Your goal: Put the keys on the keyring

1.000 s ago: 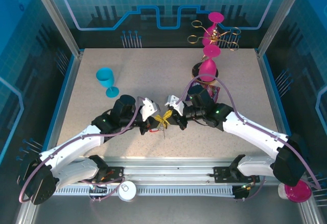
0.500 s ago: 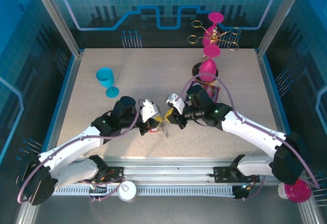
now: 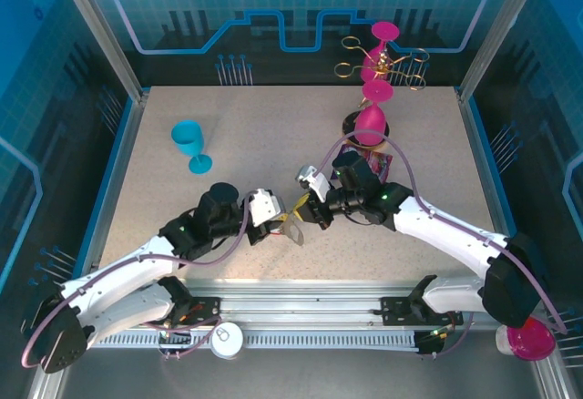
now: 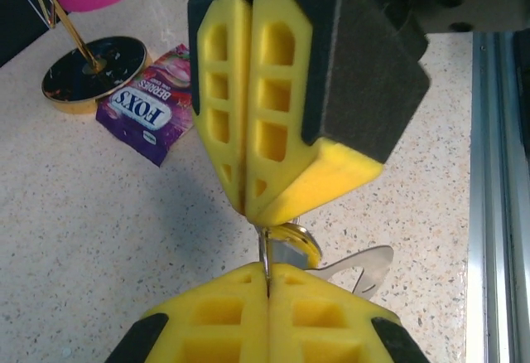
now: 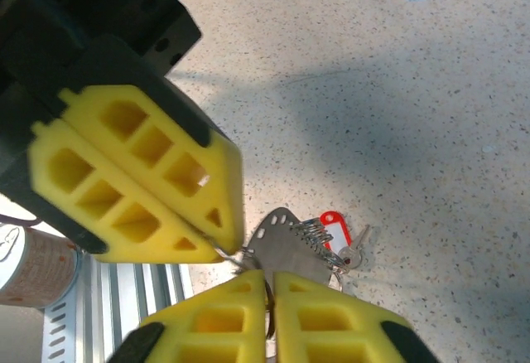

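Because threading a key needs the ring held taut, we judge, the keyring (image 5: 286, 251) is held well above the counter near its middle, red-headed key (image 5: 331, 220) attached. We see the left claw (image 4: 267, 282) and right claw (image 5: 267, 284) tip to tip, both clamped on its thin silver ring, their arms reaching in from 8 and 4 o'clock.

Left tool (image 4: 267, 292) and right tool (image 4: 246, 197) both pinch a thin ring (image 4: 263, 251)

Both arms reach inward and meet at near centre, elbows splayed outward. The left gripper (image 3: 284, 224) and right gripper (image 3: 308, 209) sit tip to tip, each pinched closed on the keyring (image 5: 281, 251).
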Controlling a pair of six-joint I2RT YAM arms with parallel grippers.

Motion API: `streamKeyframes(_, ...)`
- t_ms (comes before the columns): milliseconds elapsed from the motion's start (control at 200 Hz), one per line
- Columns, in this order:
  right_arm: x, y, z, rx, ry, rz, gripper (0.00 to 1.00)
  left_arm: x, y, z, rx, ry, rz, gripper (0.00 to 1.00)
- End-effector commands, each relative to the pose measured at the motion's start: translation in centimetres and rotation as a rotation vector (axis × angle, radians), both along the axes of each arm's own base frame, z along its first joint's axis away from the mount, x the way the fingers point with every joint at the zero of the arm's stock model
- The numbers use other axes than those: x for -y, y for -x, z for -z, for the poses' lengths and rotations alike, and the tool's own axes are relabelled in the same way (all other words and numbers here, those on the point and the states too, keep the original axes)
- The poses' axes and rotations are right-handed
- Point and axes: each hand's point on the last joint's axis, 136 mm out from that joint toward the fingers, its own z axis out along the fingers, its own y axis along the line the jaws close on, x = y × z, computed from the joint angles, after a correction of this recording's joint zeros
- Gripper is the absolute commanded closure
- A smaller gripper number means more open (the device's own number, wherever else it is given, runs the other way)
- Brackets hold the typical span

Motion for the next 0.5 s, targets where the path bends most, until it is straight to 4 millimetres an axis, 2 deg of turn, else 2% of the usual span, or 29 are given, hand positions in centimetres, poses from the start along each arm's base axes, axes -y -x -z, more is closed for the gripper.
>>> streamKeyframes(0,0.7,-1.0,-0.1,-0.036,-0.016,0.040,0.74,0.8,0.3,-3.3,0.128,0.092,0.041,1.00)
streamKeyframes(55,1.0,-1.0,-0.6,-0.035,-0.032,0.043,0.66,0.7,0.2,-3.3,0.127,0.092,0.035,1.00)
streamKeyframes(155,1.9,-1.3,-1.6,-0.017,-0.060,0.058,0.59,0.7,0.0,-3.2,0.118,0.103,0.020,1.00)
streamKeyframes(290,3.3,-1.7,-2.7,0.063,-0.054,0.063,0.56,0.7,-0.3,-3.8,0.112,0.164,-0.014,1.00)
streamKeyframes(305,3.6,-1.4,-1.8,0.059,-0.040,0.060,0.56,0.7,-0.3,-3.8,0.108,0.173,-0.017,1.00)
streamKeyframes(340,3.9,-1.4,-1.8,0.093,-0.033,0.053,0.56,0.7,-0.3,-3.9,0.101,0.194,-0.025,1.00)
streamKeyframes(495,3.7,0.4,-3.6,0.296,-0.113,-0.084,0.56,0.7,-0.3,-4.2,0.072,0.278,-0.042,1.00)
